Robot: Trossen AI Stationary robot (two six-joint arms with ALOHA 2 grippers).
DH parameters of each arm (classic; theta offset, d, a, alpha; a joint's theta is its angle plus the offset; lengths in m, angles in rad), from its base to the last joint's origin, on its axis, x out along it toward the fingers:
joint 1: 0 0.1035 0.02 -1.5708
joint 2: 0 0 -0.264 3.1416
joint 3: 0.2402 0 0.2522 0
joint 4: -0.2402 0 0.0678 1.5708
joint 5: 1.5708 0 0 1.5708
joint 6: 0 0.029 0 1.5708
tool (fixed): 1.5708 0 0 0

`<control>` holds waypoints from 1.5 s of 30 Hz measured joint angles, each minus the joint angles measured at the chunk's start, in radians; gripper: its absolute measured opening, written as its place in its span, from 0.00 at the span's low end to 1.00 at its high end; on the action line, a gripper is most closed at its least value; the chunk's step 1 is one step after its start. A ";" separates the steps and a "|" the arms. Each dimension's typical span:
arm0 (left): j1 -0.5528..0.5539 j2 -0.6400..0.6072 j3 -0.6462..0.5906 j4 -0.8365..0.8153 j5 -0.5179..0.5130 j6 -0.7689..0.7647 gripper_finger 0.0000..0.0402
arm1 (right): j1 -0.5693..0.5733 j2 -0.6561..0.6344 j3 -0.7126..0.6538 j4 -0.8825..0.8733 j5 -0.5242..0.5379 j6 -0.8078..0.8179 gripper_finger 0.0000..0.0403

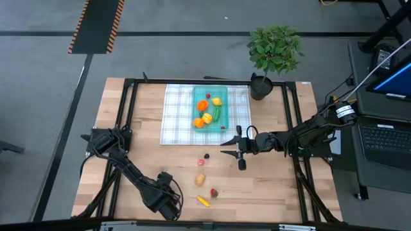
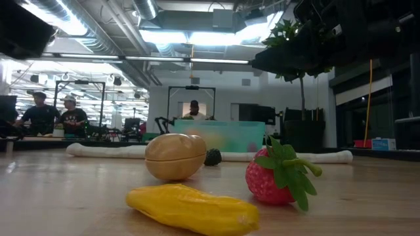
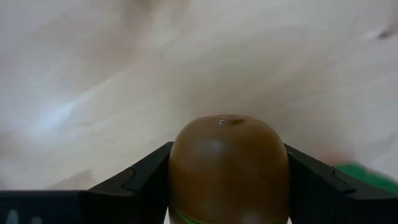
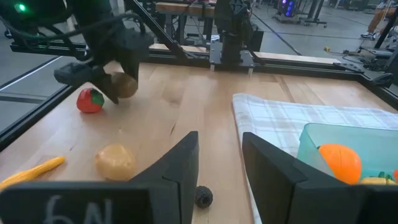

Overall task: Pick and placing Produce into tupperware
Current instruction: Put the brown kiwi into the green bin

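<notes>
Clearly, the left gripper [image 3: 227,186] clasped the kiwi [image 3: 227,167], well apart from the tupperware [image 1: 210,108]; smooth, rigid, probably light, best squeezed across its middle.

Brown kiwi [image 3: 227,168] between tool fingers, tupperware [image 1: 196,96] part-filled

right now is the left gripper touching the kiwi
Touching. In the left wrist view the brown kiwi sits between the left gripper, both dark fingers pressed against its sides with no gap showing.
</notes>
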 joint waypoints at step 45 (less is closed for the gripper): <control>-0.099 -0.064 0.004 -0.024 -1.188 0.105 0.59 | 0.000 0.000 0.000 0.116 0.001 0.021 0.32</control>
